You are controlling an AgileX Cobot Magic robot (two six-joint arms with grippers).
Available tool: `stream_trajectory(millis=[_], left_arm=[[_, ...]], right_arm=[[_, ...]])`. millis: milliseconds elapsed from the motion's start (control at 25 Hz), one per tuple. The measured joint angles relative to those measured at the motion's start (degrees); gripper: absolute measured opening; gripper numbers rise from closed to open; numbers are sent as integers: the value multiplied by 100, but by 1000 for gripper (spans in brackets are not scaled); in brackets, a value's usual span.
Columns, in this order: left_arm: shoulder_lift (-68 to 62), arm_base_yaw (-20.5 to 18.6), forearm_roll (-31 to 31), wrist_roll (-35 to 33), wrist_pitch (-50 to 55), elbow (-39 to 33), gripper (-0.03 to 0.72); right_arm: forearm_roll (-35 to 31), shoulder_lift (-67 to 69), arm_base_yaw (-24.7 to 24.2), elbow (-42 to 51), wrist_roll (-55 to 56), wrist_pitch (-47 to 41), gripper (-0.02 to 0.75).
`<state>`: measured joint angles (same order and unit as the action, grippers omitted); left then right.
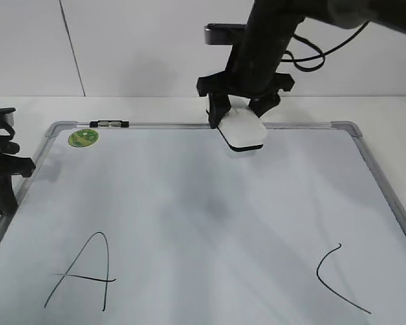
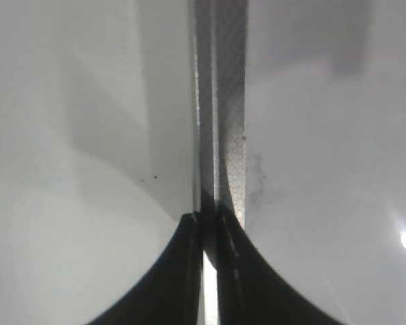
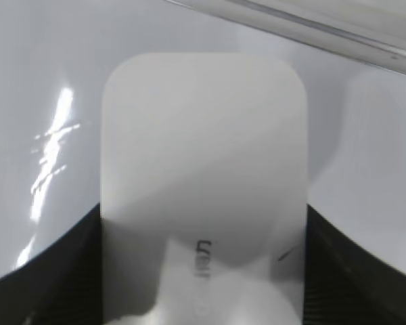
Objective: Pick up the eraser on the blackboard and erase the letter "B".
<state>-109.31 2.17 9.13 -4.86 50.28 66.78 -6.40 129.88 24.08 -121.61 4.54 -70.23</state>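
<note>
We see the right pincer (image 1: 242,112) closed on the eraser (image 1: 243,132), its two dark fingers (image 3: 54,271) pressing the white block's long sides, as the right wrist view shows. The eraser hangs from the pincer's tips, tilted, near the far rail of the blackboard (image 1: 365,159), and we cannot tell whether its underside touches the surface. Grey lettering (image 3: 203,257) shows on the eraser's top between the fingers. Well toward the near edge from this pincer, the letter "A" (image 1: 84,274) sits to its left and the letter "C" (image 1: 338,277) to its right; between them we make out no "B", only bare board. The left pincer (image 1: 3,166) rests at the board's left rail (image 2: 223,135), its fingers (image 2: 169,277) drawn nearly together with nothing between them. A green sticker (image 1: 82,137) and a marker (image 1: 109,124) lie at the far left corner.
</note>
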Motion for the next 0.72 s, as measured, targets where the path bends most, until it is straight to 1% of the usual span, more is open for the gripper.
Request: stream_trajectory(millis=[160,280,440,600,720], left_arm=[[0,0,0,0,0,0,17],[0,0,0,0,11,0,17],[0,0,0,0,11,0,17],[0,0,5,0,22,0,17],[0,0,14,0,33,0,17]], right_arm=[[198,-498,0,586,-9,0,526],[448,-930,0,1301,122,15,526],[815,-1765,-74,2439,498,493,526],[864,-2561,-465,3806,726,1116,526],[893,-3116,-954,4771,823,1501,526]])
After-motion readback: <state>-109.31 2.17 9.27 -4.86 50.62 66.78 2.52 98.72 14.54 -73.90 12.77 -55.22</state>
